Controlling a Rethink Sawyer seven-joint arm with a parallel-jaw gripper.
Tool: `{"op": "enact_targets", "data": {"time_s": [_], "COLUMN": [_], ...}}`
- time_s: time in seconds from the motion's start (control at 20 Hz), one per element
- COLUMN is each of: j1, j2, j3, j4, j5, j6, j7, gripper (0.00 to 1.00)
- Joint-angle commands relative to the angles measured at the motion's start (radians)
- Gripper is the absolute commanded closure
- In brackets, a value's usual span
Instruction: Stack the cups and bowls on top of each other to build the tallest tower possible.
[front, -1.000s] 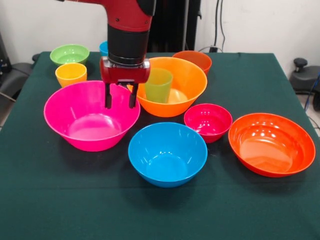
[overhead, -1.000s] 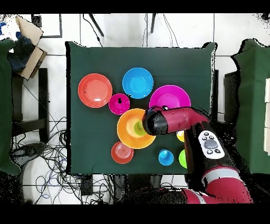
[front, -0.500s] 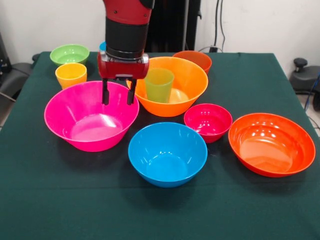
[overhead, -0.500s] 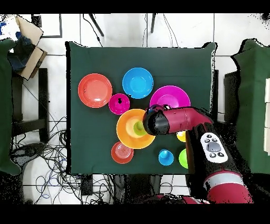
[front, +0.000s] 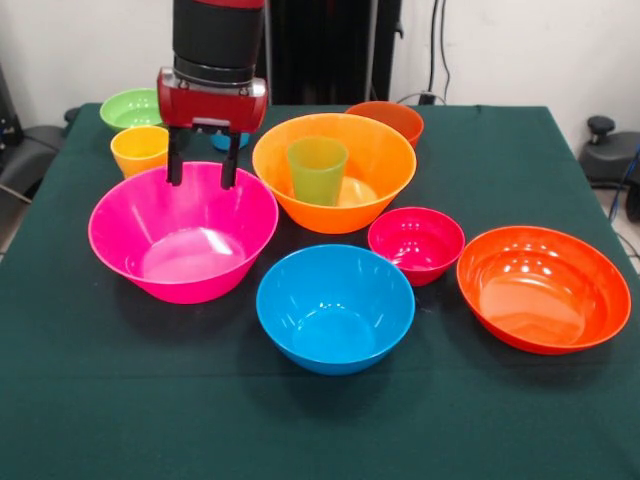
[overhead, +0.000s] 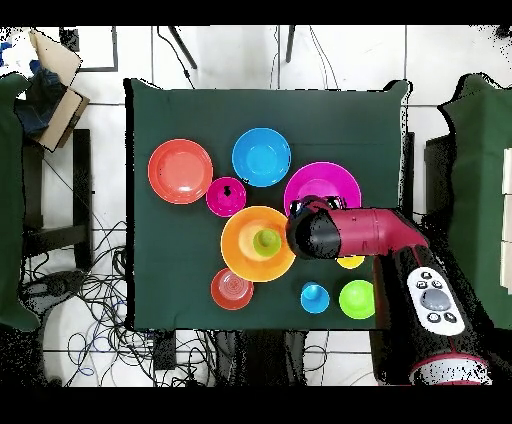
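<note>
My gripper (front: 202, 172) is open and empty, hanging over the far rim of the big pink bowl (front: 150, 250). In the overhead view the arm's head (overhead: 315, 231) hides it. The green cup (front: 317, 170) stands upright inside the big orange bowl (front: 385, 165), to the gripper's right. The yellow-orange cup (front: 141, 148) stands left of the gripper. The blue cup (front: 229, 141) peeks out behind it. The medium blue bowl (front: 335, 305), small magenta bowl (front: 416, 243) and wide red-orange bowl (front: 543, 288) sit apart at the front. No taller pile shows.
The small orange-red bowl (front: 390, 117) sits behind the big orange bowl. The small green bowl (front: 128, 107) is at the far left corner. Overhead, the arm (overhead: 385, 240) crosses the yellow-orange cup (overhead: 351, 263), beside the small green bowl (overhead: 356, 299) and blue cup (overhead: 315, 297).
My gripper has moved left and up in the front view, from the gap between the pink and orange bowls to the pink bowl's far rim. It stays open. The green cup has not moved.
</note>
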Motion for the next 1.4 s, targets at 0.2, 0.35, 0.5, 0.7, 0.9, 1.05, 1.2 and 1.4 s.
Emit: {"op": "enact_targets", "data": {"time_s": [0.2,0.35,0.5,0.7,0.9,1.05,1.2,1.4], "j1": [0.049,0.061,0.062,0.067,0.063,0.071,0.088,0.105], "j2": [0.033,0.004,-0.029,-0.027,-0.040,-0.030,-0.016,-0.015], "j3": [0.075,0.065,0.066,0.063,0.066,0.061,0.048,0.038], "j4": [0.017,0.038,0.069,0.072,0.077,0.068,0.050,0.045], "j5": [-0.003,0.008,0.024,0.029,0.039,0.038,0.037,0.043], "j6": [0.018,0.030,0.046,0.039,0.052,0.047,0.047,0.049], "j7": [0.024,0.036,0.037,0.045,0.035,0.040,0.049,0.059], "gripper": [0.00,0.00,0.00,0.00,0.00,0.00,0.00,0.00]}}
